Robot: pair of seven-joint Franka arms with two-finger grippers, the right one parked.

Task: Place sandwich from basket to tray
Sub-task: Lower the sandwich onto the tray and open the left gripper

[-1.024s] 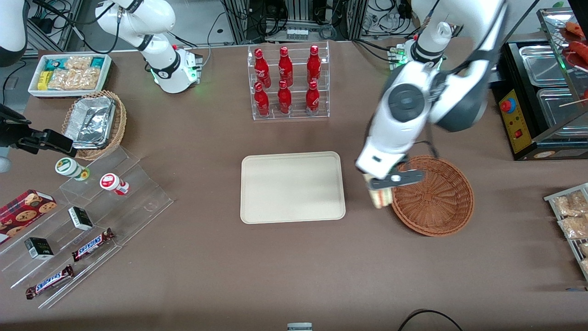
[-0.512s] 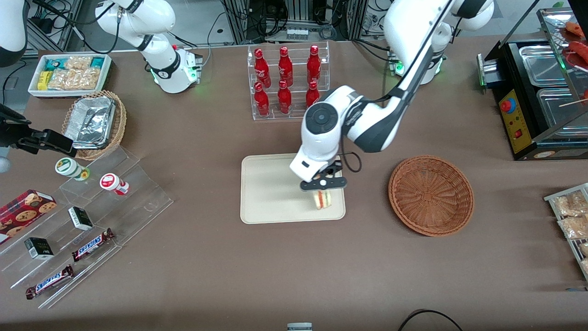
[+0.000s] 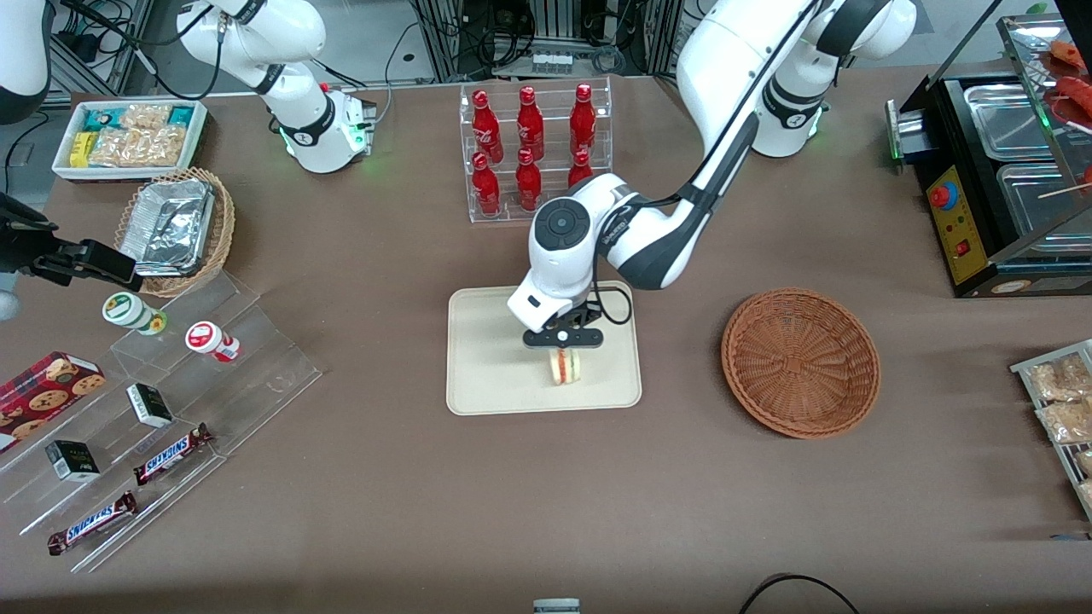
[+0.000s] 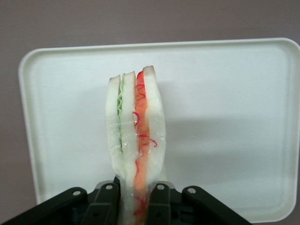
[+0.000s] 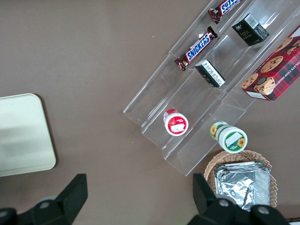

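Start at the wrist camera: your gripper has its two black fingers pinched against the bread faces of the sandwich, which stands on edge with its cut side showing a green layer beside a red one under clear wrap. Under it you see the cream tray, whose low rim frames the sandwich all round.

In the front view, just below the middle of the frame, the gripper hangs over the tray, with the sandwich held under it above the half of the tray nearer the camera. You cannot tell from either view whether the sandwich touches the tray surface.

At centre right of the frame, toward the working arm's end of the table, sits the reddish-brown basket, well apart from the tray and with nothing in it.

Higher in the frame, farther from the camera than the tray, stands the clear rack of red bottles, partly covered by the arm's white wrist.
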